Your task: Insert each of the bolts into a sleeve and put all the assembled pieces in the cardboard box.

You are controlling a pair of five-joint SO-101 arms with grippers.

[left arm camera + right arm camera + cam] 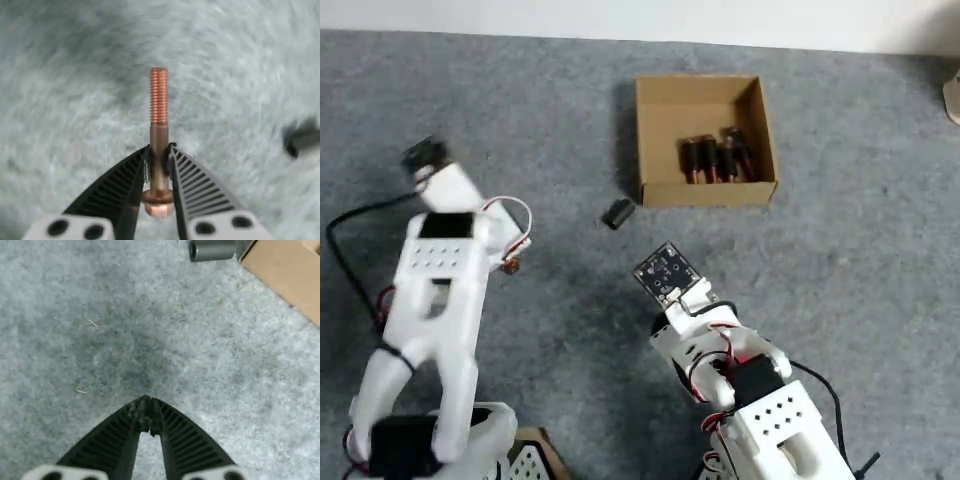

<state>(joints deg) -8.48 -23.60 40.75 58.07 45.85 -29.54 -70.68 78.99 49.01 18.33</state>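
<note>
The left gripper (159,148) is clamping a copper-coloured threaded bolt (159,95) while the right gripper (148,409) is hovering closed, empty, near a dark cylindrical sleeve (212,250).

We see a grey fuzzy counter (840,270) — on it sit a cardboard box (705,192) and, just beside it, one dark sleeve (618,213).
</note>
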